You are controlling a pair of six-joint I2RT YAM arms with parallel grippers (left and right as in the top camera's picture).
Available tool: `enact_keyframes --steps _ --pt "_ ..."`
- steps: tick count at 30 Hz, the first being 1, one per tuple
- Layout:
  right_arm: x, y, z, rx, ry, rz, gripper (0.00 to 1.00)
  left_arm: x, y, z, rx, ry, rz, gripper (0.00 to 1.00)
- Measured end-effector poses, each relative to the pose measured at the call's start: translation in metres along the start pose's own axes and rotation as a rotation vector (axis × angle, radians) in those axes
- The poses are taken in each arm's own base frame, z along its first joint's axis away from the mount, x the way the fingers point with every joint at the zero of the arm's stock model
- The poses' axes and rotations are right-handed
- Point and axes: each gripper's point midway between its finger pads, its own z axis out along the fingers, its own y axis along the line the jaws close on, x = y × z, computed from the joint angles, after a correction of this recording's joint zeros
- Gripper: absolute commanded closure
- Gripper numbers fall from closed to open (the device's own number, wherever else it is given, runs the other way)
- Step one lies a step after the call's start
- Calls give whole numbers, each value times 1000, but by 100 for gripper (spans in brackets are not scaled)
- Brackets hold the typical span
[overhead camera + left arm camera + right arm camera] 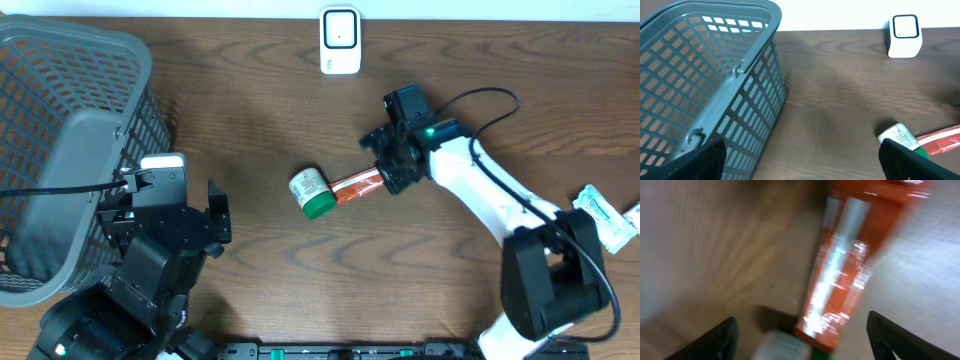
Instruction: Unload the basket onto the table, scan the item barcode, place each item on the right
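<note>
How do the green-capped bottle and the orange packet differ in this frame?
The green-capped bottle is short and round with a white label; the orange packet is long, flat and shiny. The packet's far end sits below the open fingers of the right gripper; the bottle lies outside them. Both lie on the wooden table, next to each other.

A green-capped bottle [312,192] is lying on its side on the wooden table [250,120]. An orange packet [356,186] is lying just to the right of the bottle. The right gripper [385,177] is reaching in at the packet's end away from the bottle, with its jaws still above the packet. A white scanner [340,40] is standing well beyond the bottle, at the table's far edge. A gray basket [60,150] and the left gripper [222,215], jaws spread, are sitting to the bottle's left. White packets [600,215] are lying far to its right.
</note>
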Motion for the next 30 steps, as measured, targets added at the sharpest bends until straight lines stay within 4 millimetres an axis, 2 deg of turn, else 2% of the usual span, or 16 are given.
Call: enact_keyframes --steps 13,20,23,30 --pt "-4 7 19 -26 1 125 32 0 0 0 0 0 1 2" --pt "-3 -5 37 27 22 169 36 0 0 0 0 0 0 2" --pt "-1 -10 39 45 33 177 38 0 0 0 0 0 0 2" --pt "-5 -36 45 149 26 211 47 0 0 0 0 0 0 2"
